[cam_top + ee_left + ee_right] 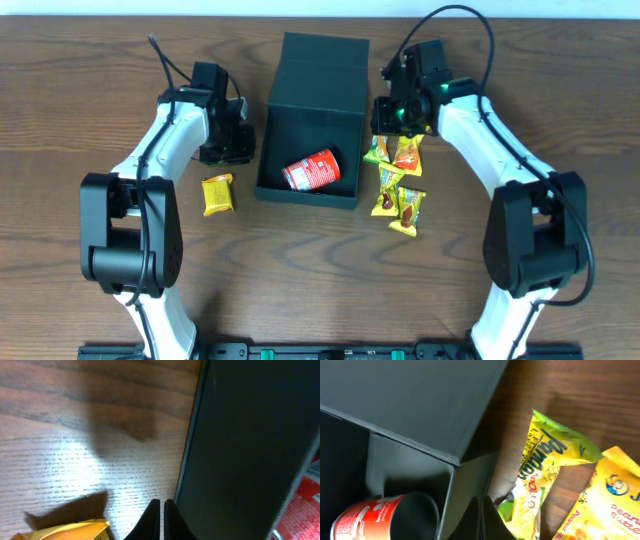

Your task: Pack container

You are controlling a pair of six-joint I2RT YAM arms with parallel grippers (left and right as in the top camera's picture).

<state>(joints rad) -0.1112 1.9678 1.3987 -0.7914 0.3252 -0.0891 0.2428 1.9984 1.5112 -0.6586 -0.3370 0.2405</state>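
1. While the container (310, 120) sits at the middle of the table (80, 60) with its flap lid (325, 55) thrown back, packing looks barely begun: only a red can (312, 170) lies on its side inside.
2. Just beside the container's left outer wall hangs the left gripper (161, 505), fingers pressed together and pinching nothing. A lone yellow packet (217, 193) lies on the wood close by, on the robot's side of it.
3. At the container's right outer wall is the right gripper (481, 504), its jaws likewise pressed together and empty. Beside it the snack packets (395, 180), yellow-green and orange, lie in an overlapping cluster along that wall.
4. The step in hand, as I judge it, is bringing both shut grippers in against the container's side walls: neither arm has committed to a packet, and everything outside the container is yet to go in.
5. The next move calls for pressing both grippers in on the container's left and right walls, leaving the packets where they lie. The packets look flat and slippery, and where they overlap, two may later come up together.
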